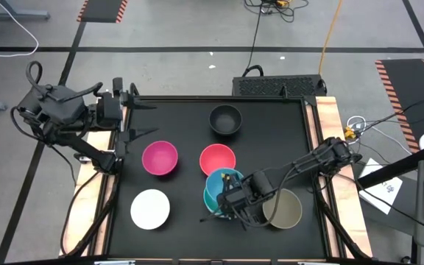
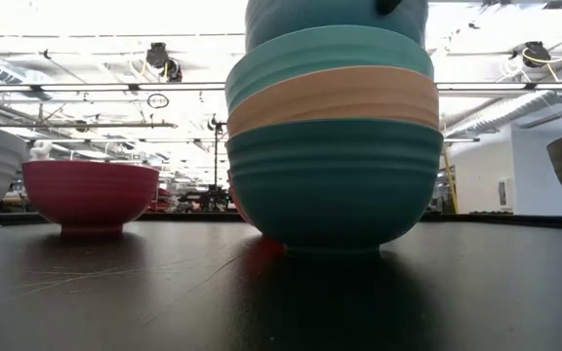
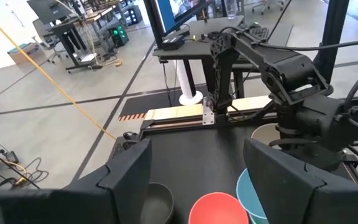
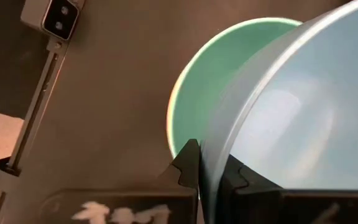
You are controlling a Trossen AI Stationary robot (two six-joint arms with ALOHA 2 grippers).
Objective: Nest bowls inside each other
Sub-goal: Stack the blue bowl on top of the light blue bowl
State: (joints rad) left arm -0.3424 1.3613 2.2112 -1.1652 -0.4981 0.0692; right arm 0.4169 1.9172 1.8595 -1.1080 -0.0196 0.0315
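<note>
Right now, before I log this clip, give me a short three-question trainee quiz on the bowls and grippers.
1. True or false: the right gripper pinches the rim of the blue bowl.
2. Which bowl is at the bottom of the stack? A peach, B cyan, C white.
3. How many bowls stand alone, outside the stack?

Key: 1 true. 2 B. 3 five: black, magenta, red, white, taupe.
</note>
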